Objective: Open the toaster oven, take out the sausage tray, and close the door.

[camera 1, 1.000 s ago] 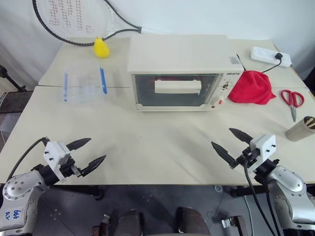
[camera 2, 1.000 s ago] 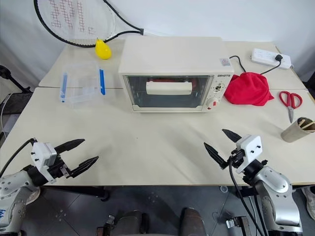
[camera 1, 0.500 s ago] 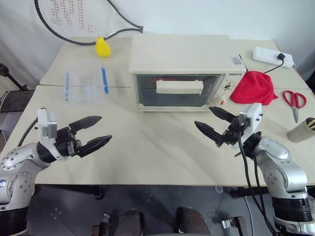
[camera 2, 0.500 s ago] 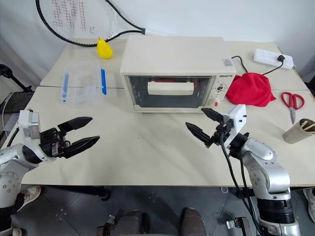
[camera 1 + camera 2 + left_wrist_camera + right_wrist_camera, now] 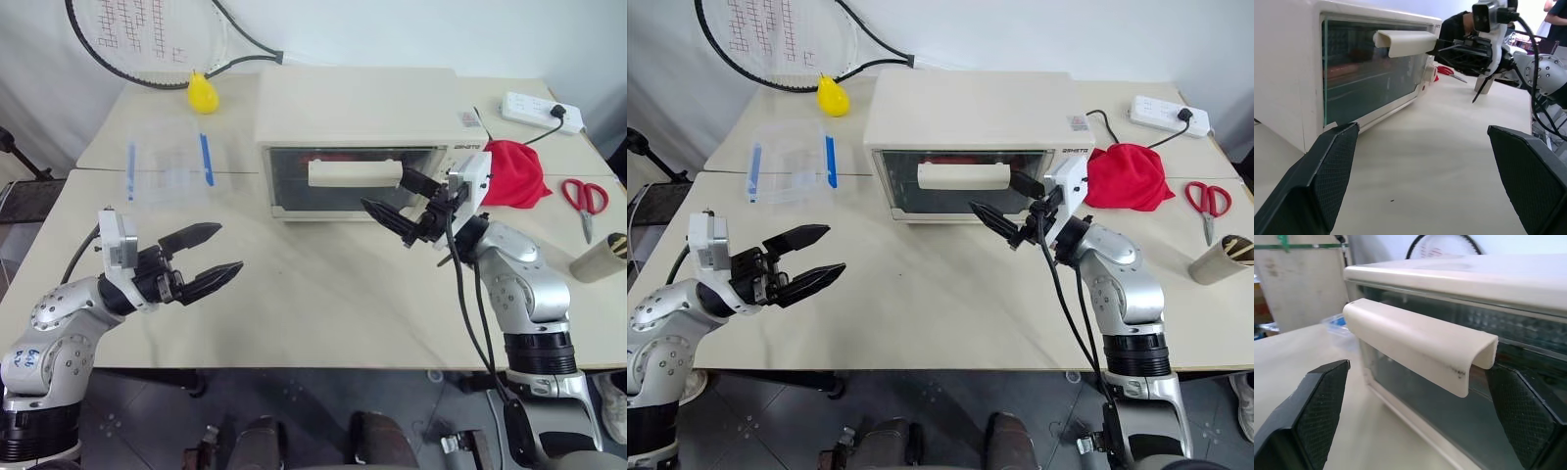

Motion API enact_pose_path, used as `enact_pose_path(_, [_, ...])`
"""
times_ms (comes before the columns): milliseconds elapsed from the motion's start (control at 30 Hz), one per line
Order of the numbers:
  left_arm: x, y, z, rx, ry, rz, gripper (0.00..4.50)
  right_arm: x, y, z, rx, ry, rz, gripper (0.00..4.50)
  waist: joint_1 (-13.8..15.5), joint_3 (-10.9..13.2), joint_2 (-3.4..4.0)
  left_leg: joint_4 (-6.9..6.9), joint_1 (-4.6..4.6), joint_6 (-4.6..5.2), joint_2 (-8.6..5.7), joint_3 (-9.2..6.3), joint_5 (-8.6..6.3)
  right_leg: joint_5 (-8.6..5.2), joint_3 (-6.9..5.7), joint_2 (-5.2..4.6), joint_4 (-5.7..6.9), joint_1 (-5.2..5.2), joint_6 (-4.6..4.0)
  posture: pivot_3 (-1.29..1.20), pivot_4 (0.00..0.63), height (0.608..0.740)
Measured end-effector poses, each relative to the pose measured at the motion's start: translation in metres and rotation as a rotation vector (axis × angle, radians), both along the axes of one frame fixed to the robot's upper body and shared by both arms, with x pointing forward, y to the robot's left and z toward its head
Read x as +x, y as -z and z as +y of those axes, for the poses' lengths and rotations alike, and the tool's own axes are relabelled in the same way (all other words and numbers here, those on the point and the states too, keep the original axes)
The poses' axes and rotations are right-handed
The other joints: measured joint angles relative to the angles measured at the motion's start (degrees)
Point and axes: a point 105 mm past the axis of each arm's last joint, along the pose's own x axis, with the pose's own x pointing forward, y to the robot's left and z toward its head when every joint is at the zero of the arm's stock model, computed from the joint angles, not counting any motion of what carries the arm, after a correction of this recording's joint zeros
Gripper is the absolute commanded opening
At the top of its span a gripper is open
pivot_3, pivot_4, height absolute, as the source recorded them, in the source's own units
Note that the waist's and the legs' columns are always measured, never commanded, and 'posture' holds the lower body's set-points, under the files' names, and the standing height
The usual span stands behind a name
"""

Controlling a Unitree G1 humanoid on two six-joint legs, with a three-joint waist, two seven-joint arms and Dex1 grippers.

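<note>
The cream-white toaster oven (image 5: 358,108) stands at the table's middle back, with the door (image 5: 294,188) shut. Its long bar handle (image 5: 355,173) crosses the glass. The sausage tray is mostly hidden inside; a reddish shape (image 5: 1347,68) shows dimly through the glass. My right gripper (image 5: 387,193) is open and held just in front of the handle's right end, one finger nearer the glass and one farther out, touching nothing. In the right wrist view the handle (image 5: 1415,340) lies between the two fingers. My left gripper (image 5: 228,248) is open and empty over the table, well left of the oven.
A clear plastic box with blue clips (image 5: 167,162) sits left of the oven, with a yellow toy (image 5: 202,95) and a racket (image 5: 147,39) behind it. To the right are a red cloth (image 5: 514,171), scissors (image 5: 585,201), a power strip (image 5: 542,112) and a paper cup (image 5: 600,257).
Both arms have risen. The right gripper travelled up and left from the table's front edge to the oven's handle. The left gripper moved up and rightwards. Both stayed open.
</note>
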Motion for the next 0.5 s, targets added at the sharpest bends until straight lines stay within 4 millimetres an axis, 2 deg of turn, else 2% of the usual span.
enact_pose_path(200, [0.001,0.001,0.000,-0.028,-0.008,-0.005,4.45,-0.010,0.006,0.005,-0.044,-0.066,-0.001,4.50,-1.10,0.00,0.00,-0.03,0.02,-0.01,0.04,0.05,0.00,0.00,0.01,0.02,0.04,-0.04,0.00,0.00,0.150,0.740])
enact_pose_path(300, [0.006,0.004,0.007,-0.055,-0.034,0.007,4.45,-0.020,0.014,0.003,-0.117,-0.093,-0.015,4.50,-1.23,0.00,0.00,-0.06,0.02,0.00,0.03,0.05,0.00,0.00,-0.01,0.02,0.03,-0.07,0.00,0.00,0.150,0.740])
enact_pose_path(400, [0.017,-0.005,0.016,-0.095,-0.057,-0.008,3.93,-0.031,0.029,0.000,-0.205,-0.118,-0.027,4.50,-1.16,0.02,-0.04,-0.01,0.01,0.00,0.02,0.07,0.00,0.00,-0.01,0.01,0.03,-0.06,0.00,0.00,0.150,0.740])
enact_pose_path(500, [0.025,-0.026,0.014,-0.129,-0.024,-0.069,3.03,-0.036,0.037,0.001,-0.242,-0.129,-0.032,4.50,-1.20,0.02,-0.04,0.01,0.03,-0.01,0.02,0.12,0.00,0.00,0.02,0.01,0.06,-0.06,0.00,0.00,0.150,0.740])
